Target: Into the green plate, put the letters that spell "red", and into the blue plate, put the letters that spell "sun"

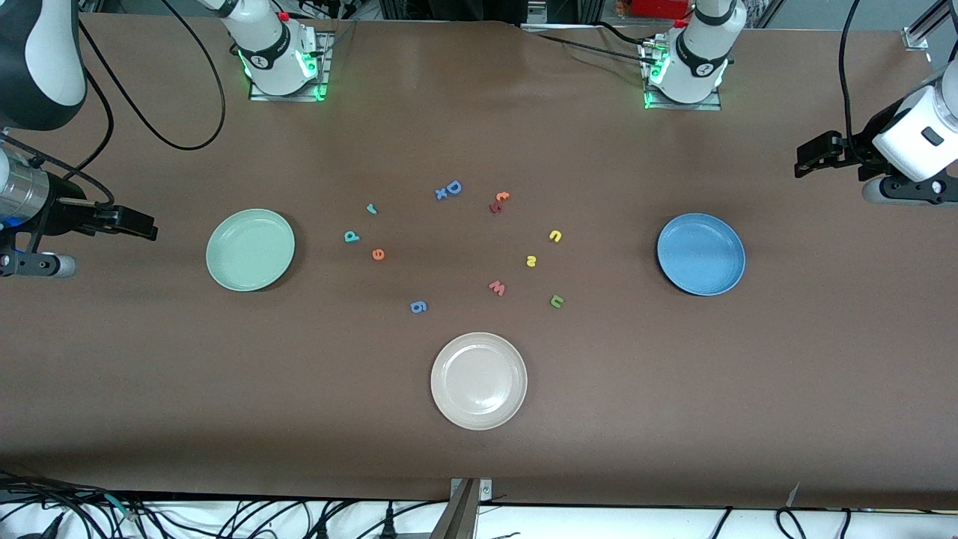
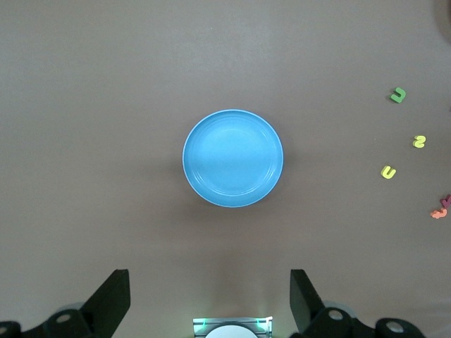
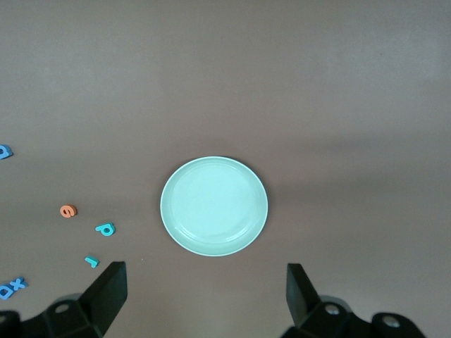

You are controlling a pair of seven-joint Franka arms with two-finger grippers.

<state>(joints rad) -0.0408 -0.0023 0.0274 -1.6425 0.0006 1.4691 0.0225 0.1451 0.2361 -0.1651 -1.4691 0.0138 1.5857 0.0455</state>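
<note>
The green plate [image 1: 251,249] [image 3: 213,205] lies toward the right arm's end, the blue plate [image 1: 701,254] [image 2: 232,158] toward the left arm's end; both are empty. Beside the green plate lie the teal r [image 1: 371,208] [image 3: 91,261], teal d [image 1: 351,236] [image 3: 105,229] and orange e [image 1: 378,254] [image 3: 68,210]. Toward the blue plate lie the yellow u [image 1: 554,236] [image 2: 388,172], yellow s [image 1: 531,260] [image 2: 419,141] and green n [image 1: 556,301] [image 2: 399,94]. My left gripper [image 1: 807,159] [image 2: 210,296] and right gripper [image 1: 142,224] [image 3: 206,296] hang open and empty, high over the table's ends.
A cream-white plate [image 1: 479,380] sits nearest the front camera at mid-table. Among the letters lie a blue D and x [image 1: 448,190], an orange and red pair [image 1: 498,201], a pinkish w [image 1: 497,287] and a blue g [image 1: 418,306]. Cables trail by the right arm's base.
</note>
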